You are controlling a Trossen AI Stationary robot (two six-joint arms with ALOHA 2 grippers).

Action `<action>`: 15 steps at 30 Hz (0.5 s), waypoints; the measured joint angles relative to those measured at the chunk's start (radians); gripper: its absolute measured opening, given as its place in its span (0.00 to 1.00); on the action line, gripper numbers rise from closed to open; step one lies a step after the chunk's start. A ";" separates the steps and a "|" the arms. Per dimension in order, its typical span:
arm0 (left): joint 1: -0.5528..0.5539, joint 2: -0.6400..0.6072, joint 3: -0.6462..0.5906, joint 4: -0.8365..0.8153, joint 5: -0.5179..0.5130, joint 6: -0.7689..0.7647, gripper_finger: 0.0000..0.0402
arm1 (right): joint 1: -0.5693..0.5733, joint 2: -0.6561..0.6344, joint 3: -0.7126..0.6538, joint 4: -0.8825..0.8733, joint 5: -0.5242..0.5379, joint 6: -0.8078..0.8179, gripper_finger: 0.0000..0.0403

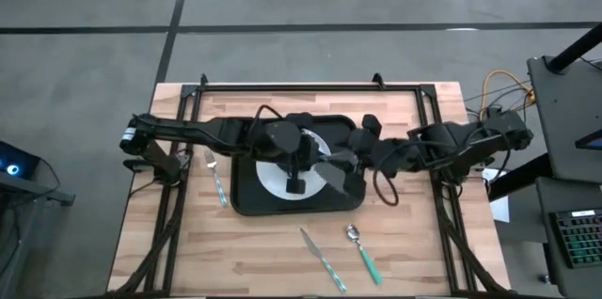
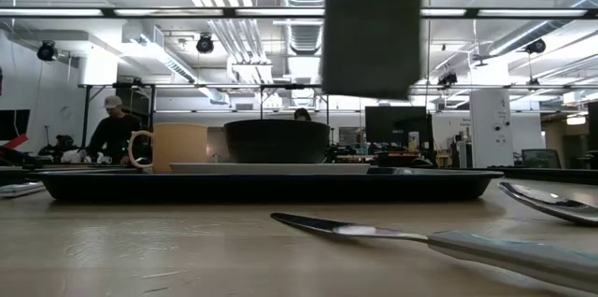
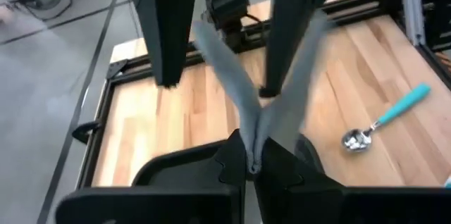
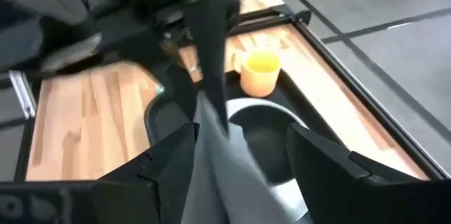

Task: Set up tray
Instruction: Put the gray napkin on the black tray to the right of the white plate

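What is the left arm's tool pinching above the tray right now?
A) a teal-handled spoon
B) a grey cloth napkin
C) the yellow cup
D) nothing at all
B: in the left wrist view, the left tool is shut on a grey napkin that fans out from between its fingers, while the teal-handled spoon lies loose on the wooden table.

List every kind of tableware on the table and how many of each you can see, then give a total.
Tray: 1
Plate: 1
Bowl: 1
Cup: 1
Napkin: 1
Fork: 1
Knife: 1
Spoon: 1
Total: 8
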 joint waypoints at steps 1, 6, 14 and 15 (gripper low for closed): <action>0.000 0.003 0.004 -0.001 -0.008 -0.003 0.00 | 0.004 -0.006 0.000 -0.010 0.000 0.008 0.52; 0.003 0.001 -0.014 -0.020 -0.051 -0.019 0.00 | 0.008 -0.006 -0.001 -0.014 -0.033 -0.006 0.52; 0.022 0.000 -0.012 -0.050 -0.055 -0.050 0.00 | 0.006 0.008 -0.011 -0.006 -0.016 -0.013 0.52; 0.022 0.000 -0.009 -0.054 -0.055 -0.052 0.00 | 0.006 0.011 -0.013 -0.005 -0.007 -0.017 0.52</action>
